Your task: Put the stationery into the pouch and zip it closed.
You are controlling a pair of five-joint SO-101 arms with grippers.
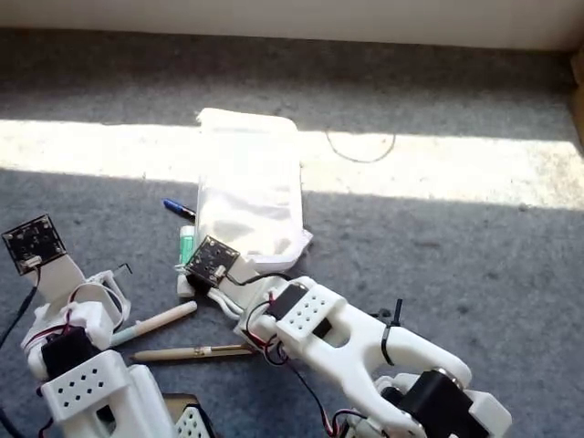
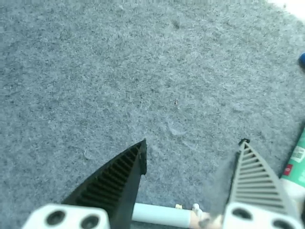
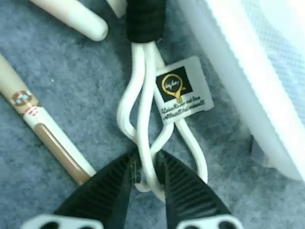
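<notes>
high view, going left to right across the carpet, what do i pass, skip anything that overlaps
left arm's wrist camera → blue pen → pouch → thin wire loop

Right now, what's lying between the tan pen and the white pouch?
A looped white cord with a small tag lies between the tan pen and the pouch, pinched by the right pincer; the right wrist view shows it.

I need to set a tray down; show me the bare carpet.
Bare carpet lies right of the pouch in the high view; more lies left of the blue pen. Crowded at the pouch's near end: cream pen, tan pen, cord.
</notes>
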